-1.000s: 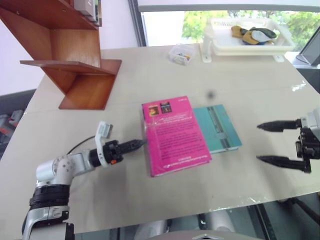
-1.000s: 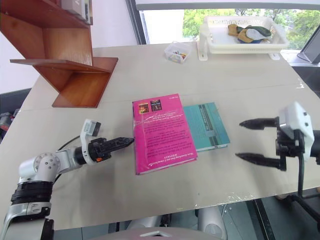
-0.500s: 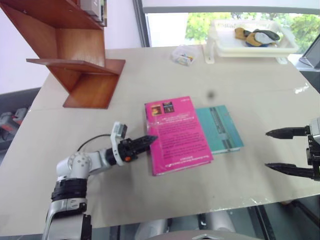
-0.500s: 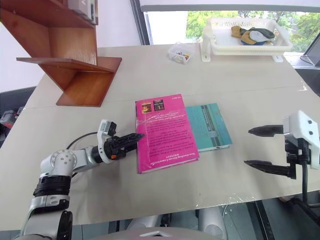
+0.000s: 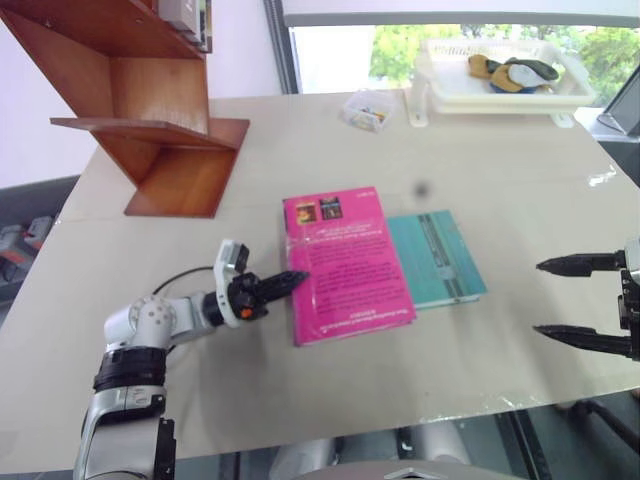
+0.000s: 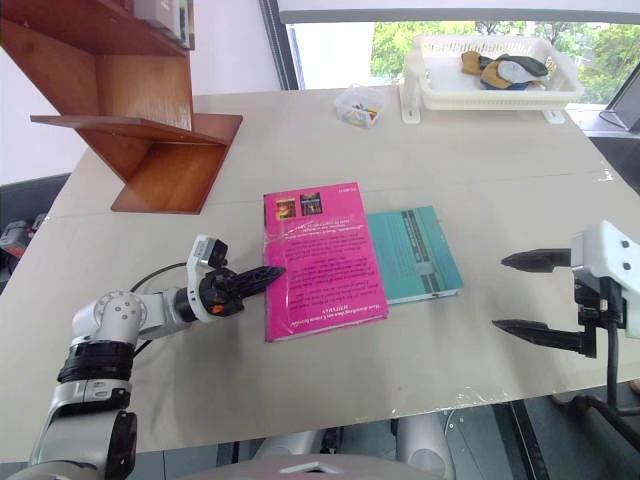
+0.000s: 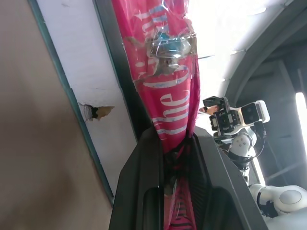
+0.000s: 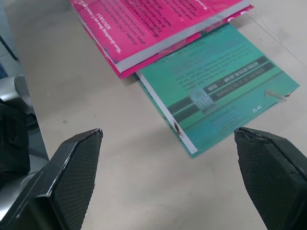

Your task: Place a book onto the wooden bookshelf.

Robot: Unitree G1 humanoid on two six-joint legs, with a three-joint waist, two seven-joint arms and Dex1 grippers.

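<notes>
The pink book (image 5: 345,262) lies on the table's middle, its right edge overlapping a thinner teal book (image 5: 440,255). My left gripper (image 5: 290,281) points level to the right and is shut on the pink book's left edge. In the left wrist view the pink spine (image 7: 163,72) runs up from between the two black fingers (image 7: 139,191). My right gripper (image 5: 540,297) hovers open at the table's right side, well apart from both books. The wooden bookshelf (image 5: 160,130) stands at the table's far left.
A white tray (image 5: 500,90) with cloth items stands at the far right by the window. A small clear box (image 5: 367,108) sits left of it. The table's front edge runs close below the right gripper. The right wrist view looks down on the teal book (image 8: 220,91).
My left gripper has closed on the pink book's left edge, and the book has turned slightly. The right gripper stays open.
</notes>
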